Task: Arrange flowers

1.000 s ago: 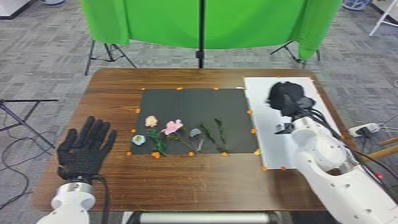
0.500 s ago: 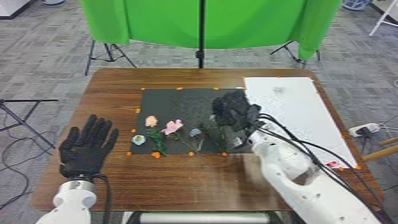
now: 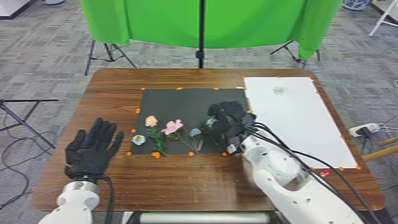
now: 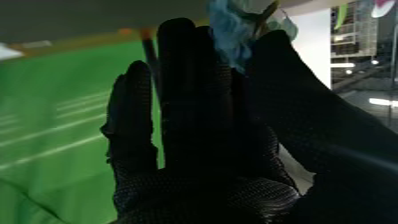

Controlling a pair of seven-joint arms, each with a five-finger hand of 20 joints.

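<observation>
green backdrop (image 3: 253, 25); flower (image 4: 231, 36) in robot hand (image 3: 232, 118)

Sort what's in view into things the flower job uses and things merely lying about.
Job:
blue flower, pinched in the right hand
pink flower, peach flower and pale flower, lying on the dark mat
white sheet, probably

Lying about:
hanging green cloth
black stand
small white box on the floor

i've got the head camera high on the near side, facing forward and down over the table (image 3: 178, 182); wrist camera's tight on the right hand (image 3: 229, 118), looking along it, both catching green cloth (image 3: 147, 25).
</observation>
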